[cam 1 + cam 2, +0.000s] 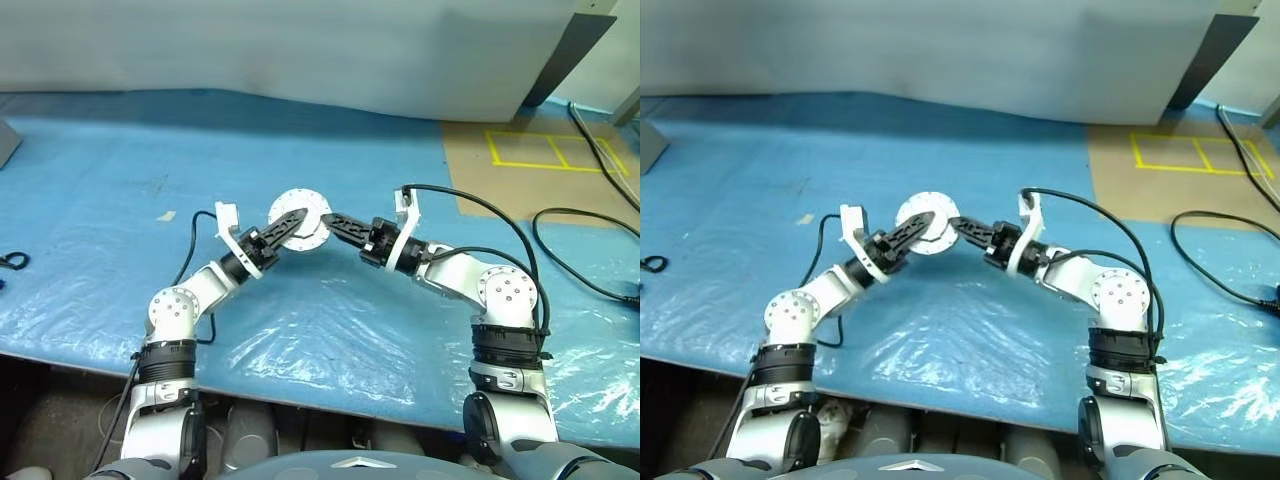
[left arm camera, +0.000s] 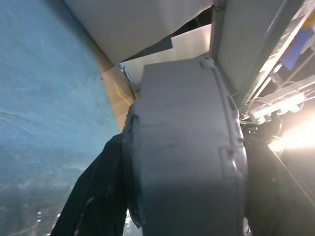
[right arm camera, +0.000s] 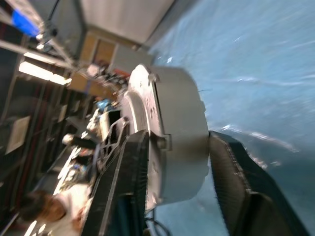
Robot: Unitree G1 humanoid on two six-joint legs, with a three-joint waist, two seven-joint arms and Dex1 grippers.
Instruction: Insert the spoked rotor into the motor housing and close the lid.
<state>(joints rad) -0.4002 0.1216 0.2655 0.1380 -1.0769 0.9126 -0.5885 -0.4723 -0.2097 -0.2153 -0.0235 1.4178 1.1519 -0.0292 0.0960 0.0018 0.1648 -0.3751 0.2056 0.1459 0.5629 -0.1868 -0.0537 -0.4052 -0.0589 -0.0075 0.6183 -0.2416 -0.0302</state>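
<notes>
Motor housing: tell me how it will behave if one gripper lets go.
The motor housing looks rigid, a thick white drum, so it should not flex. It is probably heavy for its size. Held above the table between the left gripper and right gripper, its smooth round wall may slip or pivot, then roll.

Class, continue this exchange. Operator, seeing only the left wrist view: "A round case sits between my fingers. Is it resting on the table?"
Observer: No, the motor housing hangs above the blue table.
Operator: Is the lid shut?
Observer: Yes, the lid lies closed on it.
Operator: Where's the right pincer?
Observer: At the same case, opposite the left pincer.
</notes>
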